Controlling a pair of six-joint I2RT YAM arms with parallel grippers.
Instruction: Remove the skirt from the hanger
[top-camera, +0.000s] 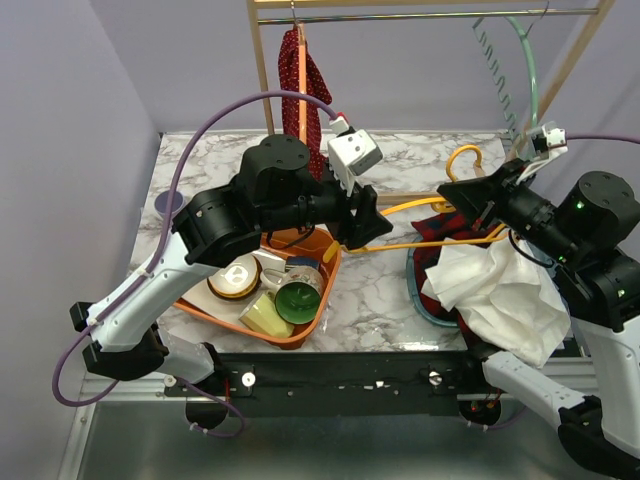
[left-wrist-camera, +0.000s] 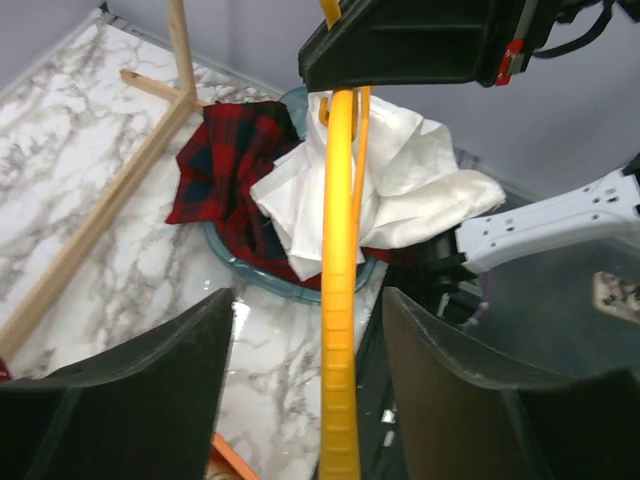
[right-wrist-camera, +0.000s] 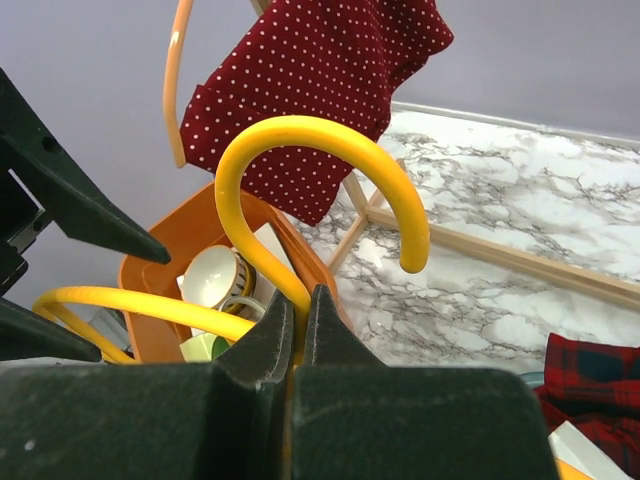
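While right gripper (right-wrist-camera: 297, 300) is clamping the hanger (right-wrist-camera: 300, 140), I'm holding left gripper (left-wrist-camera: 310, 310) unclenched astride its bar. Skirt (left-wrist-camera: 225, 165) is lying ahead along it, upper left.

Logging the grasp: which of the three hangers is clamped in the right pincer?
The yellow hanger, gripped below its hook; the orange hanger and green hanger hang on the rail.

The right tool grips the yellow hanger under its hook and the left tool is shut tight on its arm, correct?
No: the left wrist view shows the left tool open, straddling the yellow hanger. The right tool does grip it.
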